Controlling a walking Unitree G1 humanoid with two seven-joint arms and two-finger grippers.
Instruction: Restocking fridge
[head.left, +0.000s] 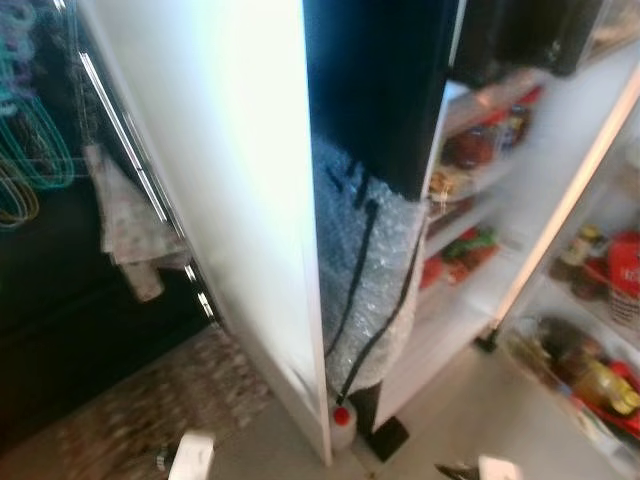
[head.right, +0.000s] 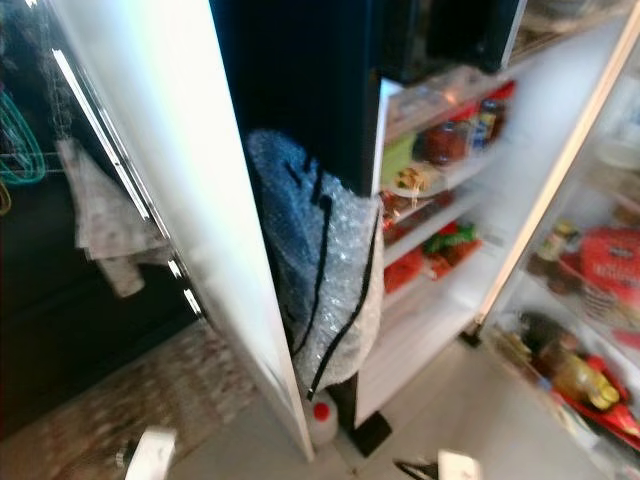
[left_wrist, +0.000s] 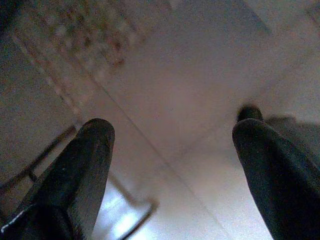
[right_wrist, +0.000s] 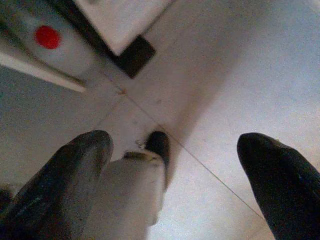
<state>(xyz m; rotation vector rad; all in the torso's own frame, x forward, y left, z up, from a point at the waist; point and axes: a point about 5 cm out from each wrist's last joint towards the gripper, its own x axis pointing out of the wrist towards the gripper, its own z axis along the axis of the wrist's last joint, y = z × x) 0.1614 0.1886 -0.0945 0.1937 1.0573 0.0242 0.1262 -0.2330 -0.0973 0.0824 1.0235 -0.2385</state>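
Since the head camera is blurry, only the big stuff reads clearly: the fridge (head.left: 520, 200) stands open at the right, its white shelves (head.right: 440, 180) stocked with jars, bottles and red packets, and its open door (head.left: 600, 330) at the far right has racks holding more bottles and a red tub. Left of it a tall white panel (head.left: 230, 200) runs from top to floor, with a dark cabinet side behind its edge. Between the panel and the fridge a bubble wrap (head.left: 365, 290) bag with black straps stands upright, wedged in the gap. Further left is a dark glass front (head.left: 60, 250) with a pale cloth (head.left: 125, 225) hanging on its rail and some teal wire hangers (head.left: 35, 140) above. The floor is pale tile (head.left: 460, 420), with a speckled mat (head.left: 130, 410) at the lower left. A small white bottle with a red cap (head.left: 342, 422) sits on the floor at the foot of the panel, just beside a black fridge foot (head.left: 385, 438). Both arms hang low over the tiles: the left gripper (left_wrist: 172, 165) has its fingers spread wide with nothing between them, and the right gripper (right_wrist: 175, 170) is spread apart too, holding nothing
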